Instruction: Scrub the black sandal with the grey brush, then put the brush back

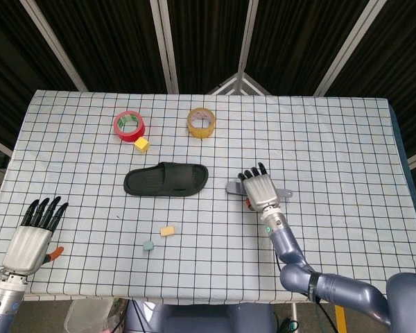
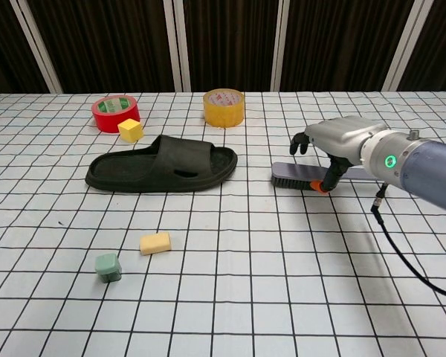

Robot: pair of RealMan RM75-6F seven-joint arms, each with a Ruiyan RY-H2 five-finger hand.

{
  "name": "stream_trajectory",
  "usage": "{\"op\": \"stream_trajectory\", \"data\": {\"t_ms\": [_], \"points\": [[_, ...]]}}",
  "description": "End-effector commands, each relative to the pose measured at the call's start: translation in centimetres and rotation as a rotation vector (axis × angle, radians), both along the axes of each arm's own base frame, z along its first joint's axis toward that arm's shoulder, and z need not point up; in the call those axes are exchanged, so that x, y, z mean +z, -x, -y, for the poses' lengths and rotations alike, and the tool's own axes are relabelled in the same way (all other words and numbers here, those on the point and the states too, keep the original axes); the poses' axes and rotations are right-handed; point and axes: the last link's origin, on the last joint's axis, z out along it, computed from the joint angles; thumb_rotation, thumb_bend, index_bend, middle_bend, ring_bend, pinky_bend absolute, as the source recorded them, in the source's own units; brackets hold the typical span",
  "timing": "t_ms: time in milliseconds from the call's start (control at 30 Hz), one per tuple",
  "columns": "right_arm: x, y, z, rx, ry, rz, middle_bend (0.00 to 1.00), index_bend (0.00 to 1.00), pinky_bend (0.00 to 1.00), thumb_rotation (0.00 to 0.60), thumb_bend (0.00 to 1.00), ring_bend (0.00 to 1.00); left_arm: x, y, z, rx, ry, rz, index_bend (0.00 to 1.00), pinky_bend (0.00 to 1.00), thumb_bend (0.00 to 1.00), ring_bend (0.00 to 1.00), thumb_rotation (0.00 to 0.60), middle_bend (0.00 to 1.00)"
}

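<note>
Grey brush (image 2: 301, 175): 1, under right hand (image 1: 263, 189), fingers (image 1: 253, 173) spread; 1 black sandal (image 1: 166, 179); 2 tape rolls (image 1: 130, 125)

Both hands have silver-grey metal backs, black fingers and an orange-tipped thumb. The right hand (image 1: 264, 191) joins a blue-grey, glossy forearm with a small green light at the wrist and a thin black cable hanging beside it. The left hand (image 1: 29, 239) looks alike.
</note>
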Motion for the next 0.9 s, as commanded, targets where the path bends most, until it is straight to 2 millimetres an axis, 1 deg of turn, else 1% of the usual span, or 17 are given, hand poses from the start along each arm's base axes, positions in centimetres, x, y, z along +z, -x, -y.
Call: {"op": "stream_trajectory", "data": {"t_ms": [33,200,333,900], "points": [[-0.34,-0.35,0.01,0.006,0.000,-0.003,0.24,0.24,0.07,0.600,0.42,0.16,0.10,0.08,-0.06,0.004,0.000,0.002,0.00,0.02,0.16,0.00,0.593,0.00],[-0.66,-0.86,-0.03,0.016,0.001,-0.004,0.26,0.27,0.07,0.600,0.42,0.17,0.35,0.10,-0.03,0.006,-0.002,0.010,0.00,0.02,0.16,0.00,0.595,0.00],[-0.74,-1.09,-0.08,0.028,0.009,-0.009,0.29,0.32,0.09,0.600,0.42,0.19,0.46,0.12,0.01,0.007,-0.001,0.014,0.00,0.02,0.16,0.00,0.590,0.00],[-0.97,-0.19,0.56,0.012,0.010,-0.018,0.31,0.33,0.09,0.600,0.42,0.19,0.44,0.22,-0.07,0.018,-0.001,0.011,0.00,0.02,0.16,0.00,0.593,0.00]]}}
